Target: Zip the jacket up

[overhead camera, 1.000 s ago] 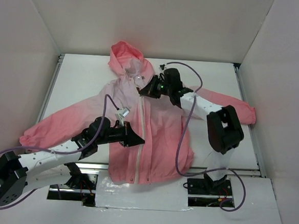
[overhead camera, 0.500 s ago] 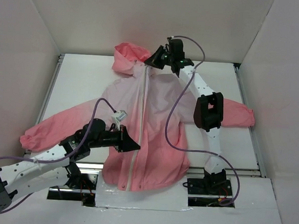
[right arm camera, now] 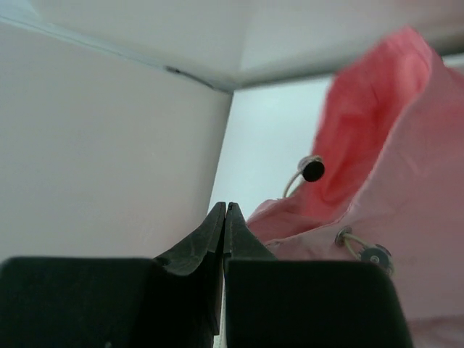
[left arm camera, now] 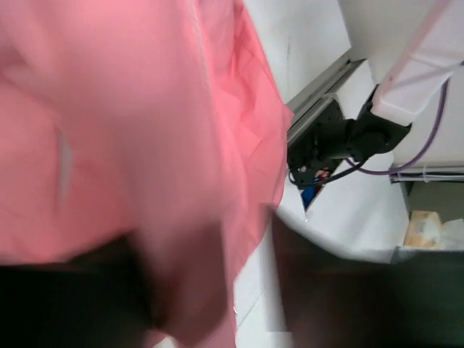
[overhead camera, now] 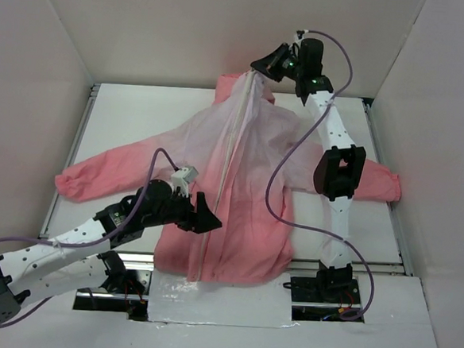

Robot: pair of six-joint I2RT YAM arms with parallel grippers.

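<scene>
**zipfan:** So where's the jacket [overhead camera: 243,191] sitting, and who's got it?

**armwatcher:** It's strung out like a tent. The hem [overhead camera: 209,270] lies at the near edge of the counter [overhead camera: 132,127], and the collar end is hoisted off it toward the back wall. The right pincer [overhead camera: 255,70] is up there, and its wrist view shows the fingers [right arm camera: 206,239] pressed tight together. Fabric peaks right at them, so I'd say it's clamped on the jacket's top. I can't see the pull itself. The left pincer [overhead camera: 211,220] sits low, just beside the zipper [overhead camera: 233,142]. Its wrist view is smeared, but pink cloth fills the gap between the dark fingers [left arm camera: 72,297], so I read that as open, not gripping the jacket.

**zipfan:** Which way does the zip run?

**armwatcher:** From the right pincer it drops straight toward the near edge, leaning a bit left. The right arm is nearer the collar and the left is nearer the hem, so any more travel would go up and away along that line.

**zipfan:** Any logos?

**armwatcher:** Nope, no writing I can read, just cord toggles [right arm camera: 313,170] by the hood [right arm camera: 377,101]
</scene>
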